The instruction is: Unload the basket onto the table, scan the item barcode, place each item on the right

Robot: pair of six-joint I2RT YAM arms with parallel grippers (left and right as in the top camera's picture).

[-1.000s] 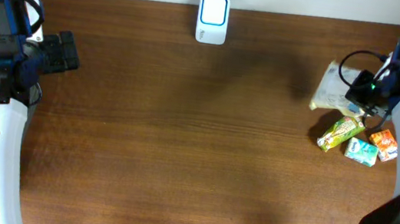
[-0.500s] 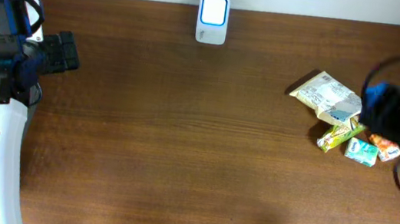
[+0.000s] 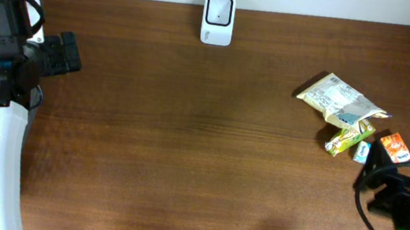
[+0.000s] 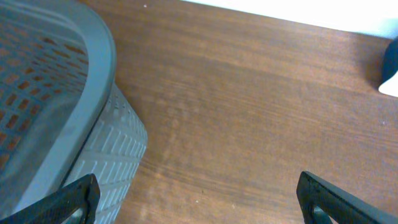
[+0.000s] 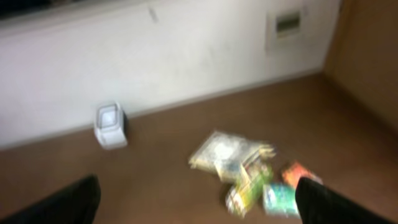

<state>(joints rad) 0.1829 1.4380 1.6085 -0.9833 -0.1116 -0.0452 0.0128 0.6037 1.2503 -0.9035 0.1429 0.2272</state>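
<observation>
The white scanner (image 3: pixel 218 20) stands at the table's far edge, and shows too in the right wrist view as the scanner (image 5: pixel 111 124). A pale yellow packet (image 3: pixel 339 101) lies flat at the right. Beside it lie a green-yellow packet (image 3: pixel 349 139), a teal box (image 3: pixel 361 151) and an orange box (image 3: pixel 394 147). My right gripper (image 3: pixel 374 183) hovers just in front of this pile, open and empty. The blurred right wrist view shows the pale packet (image 5: pixel 225 151) beyond the right gripper (image 5: pixel 199 202). At the far left my left gripper (image 3: pixel 66 55) is open and holds nothing.
In the left wrist view a grey perforated basket (image 4: pixel 56 106) sits close on the left, beside the open left gripper (image 4: pixel 199 202). Bare brown wood spans the middle of the table. A white wall runs behind the scanner.
My right gripper opened and let go of the pale yellow packet, which now lies beside the other items. The right arm swung back toward the near right corner. The left arm held still.
</observation>
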